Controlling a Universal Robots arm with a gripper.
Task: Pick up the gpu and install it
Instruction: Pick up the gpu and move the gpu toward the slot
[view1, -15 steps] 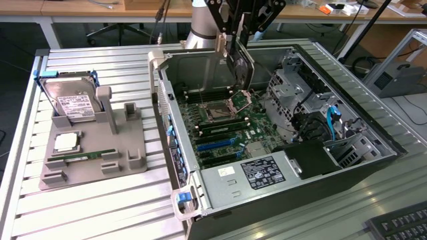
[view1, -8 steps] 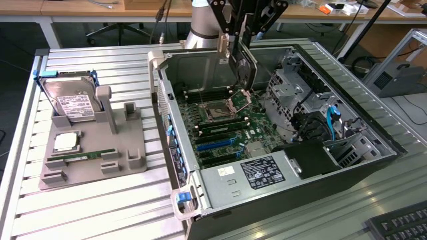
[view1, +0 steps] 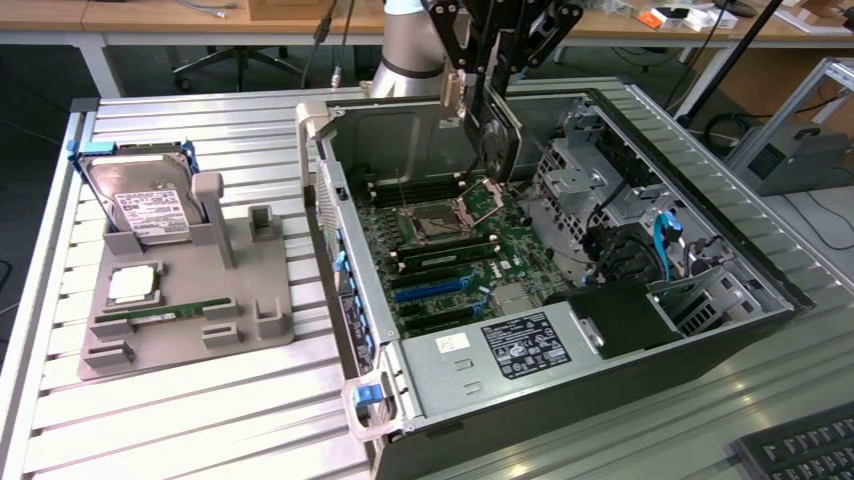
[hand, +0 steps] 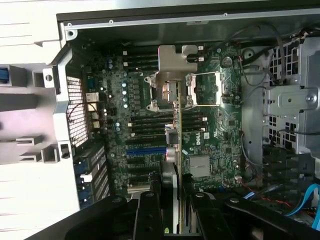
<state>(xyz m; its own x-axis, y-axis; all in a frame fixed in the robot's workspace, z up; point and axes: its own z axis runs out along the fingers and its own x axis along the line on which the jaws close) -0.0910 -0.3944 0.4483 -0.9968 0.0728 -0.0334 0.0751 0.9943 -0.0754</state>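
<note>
The gpu (view1: 498, 140) hangs upright above the open computer case (view1: 400, 385), black cooler face toward the exterior view's left, silver end bracket (view1: 454, 100) on its left edge. My gripper (view1: 502, 55) is shut on the card's upper edge. The card is clear of the motherboard (view1: 454, 250), over its far end near the CPU socket (view1: 434, 222). In the wrist view the gpu (hand: 173, 150) appears edge-on between my black fingers (hand: 149, 210), with its bracket (hand: 172, 62) over the socket. The blue expansion slots (hand: 145, 150) lie beside the card's line.
A grey parts fixture (view1: 200, 290) at the exterior view's left holds a hard drive (view1: 144, 205), a CPU (view1: 131, 285) and a RAM stick (view1: 167, 315). Inside the case are a drive cage (view1: 587, 170), cables (view1: 667, 240) and a power supply (view1: 534, 345). A keyboard (view1: 801, 450) lies at the lower right.
</note>
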